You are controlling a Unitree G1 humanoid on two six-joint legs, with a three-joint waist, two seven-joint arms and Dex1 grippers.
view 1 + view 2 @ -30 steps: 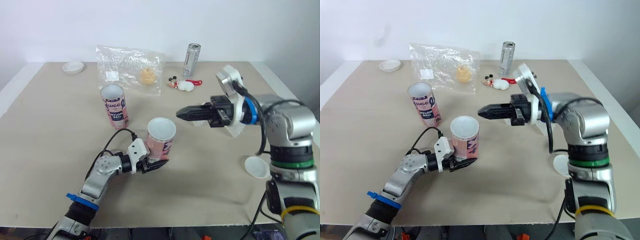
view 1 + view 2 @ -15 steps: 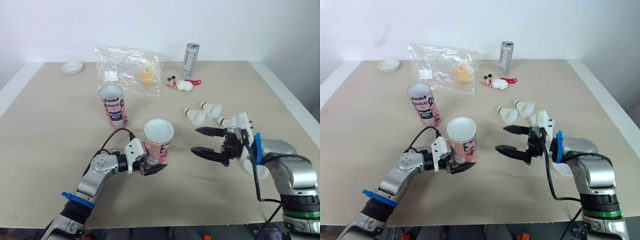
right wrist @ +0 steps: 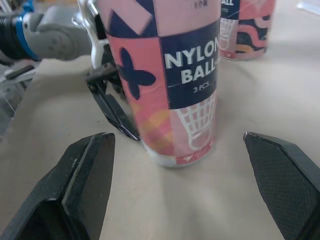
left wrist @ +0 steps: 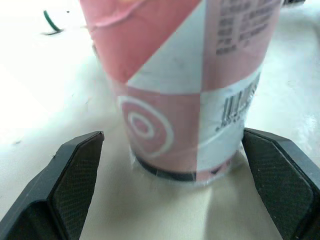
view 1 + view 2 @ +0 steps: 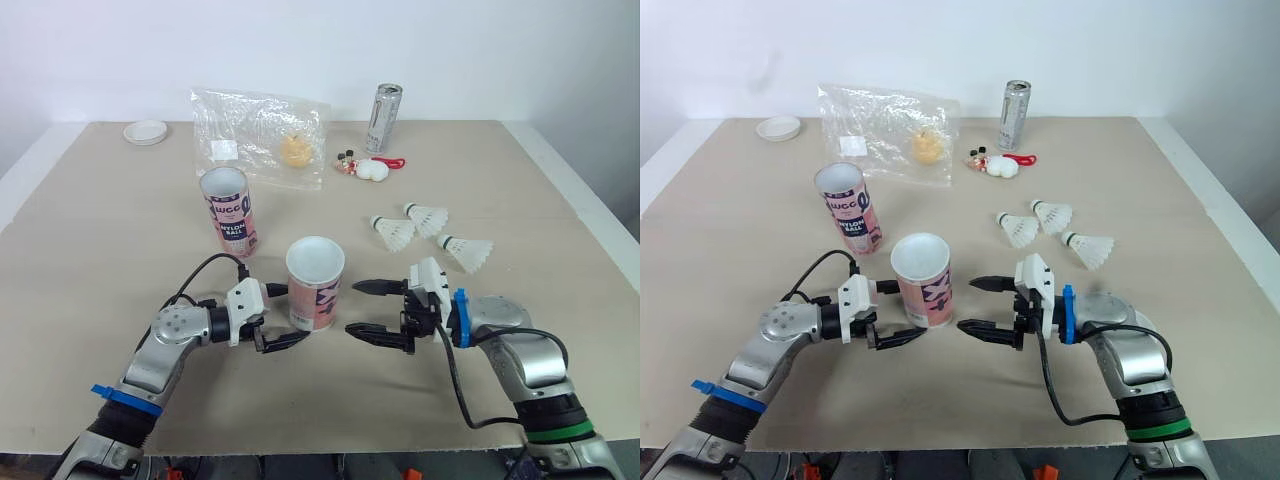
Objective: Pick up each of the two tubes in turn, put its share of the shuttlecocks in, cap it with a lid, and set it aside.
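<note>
A pink and white tube (image 5: 315,285) stands upright on the table near the front, and what is inside cannot be made out. My left gripper (image 5: 283,315) is open, its fingers (image 4: 75,175) flanking the tube's base (image 4: 185,100) without gripping it. My right gripper (image 5: 354,308) is open too, just right of the tube (image 3: 175,75) at table level. A second tube (image 5: 227,210) stands farther back on the left. Three shuttlecocks (image 5: 393,232) (image 5: 425,215) (image 5: 467,250) lie on the right. A white lid (image 5: 146,132) sits at the far left corner.
A clear plastic bag (image 5: 260,135), a silver can (image 5: 383,118) and a small white toy (image 5: 366,171) lie along the back of the table (image 5: 100,260). The table's right edge runs well to the right of my right arm.
My left gripper has opened and the near tube now stands on the table. My right gripper came down from beside the tube's mouth, opened, and sits low on its right.
</note>
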